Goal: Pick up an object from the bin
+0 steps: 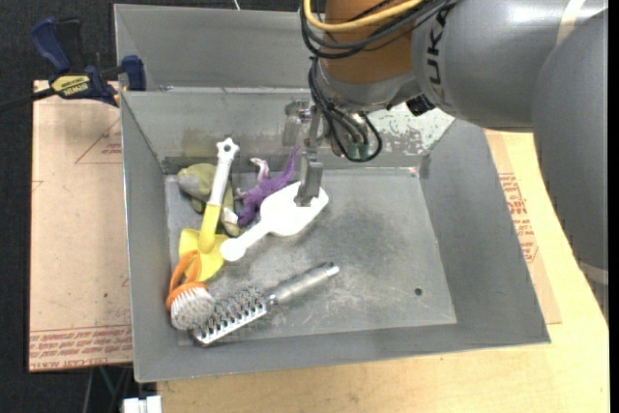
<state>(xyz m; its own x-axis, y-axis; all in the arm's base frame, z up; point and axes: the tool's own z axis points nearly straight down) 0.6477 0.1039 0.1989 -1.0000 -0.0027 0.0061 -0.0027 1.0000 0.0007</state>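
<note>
Several small things are lying heaped along the left side of the grey metal bin [387,285], and my arm is hanging over the right edge of that heap. My gripper [309,189] is sitting right at the broad end of a white plastic spoon [276,222], which is lying near the bin's middle with its handle pointing down and left. I cannot tell whether the gripper is open or closed. A purple toy figure [263,191] is lying just beside the spoon. A silver hairbrush [261,303] is lying nearer the front wall, apart from the gripper.
</note>
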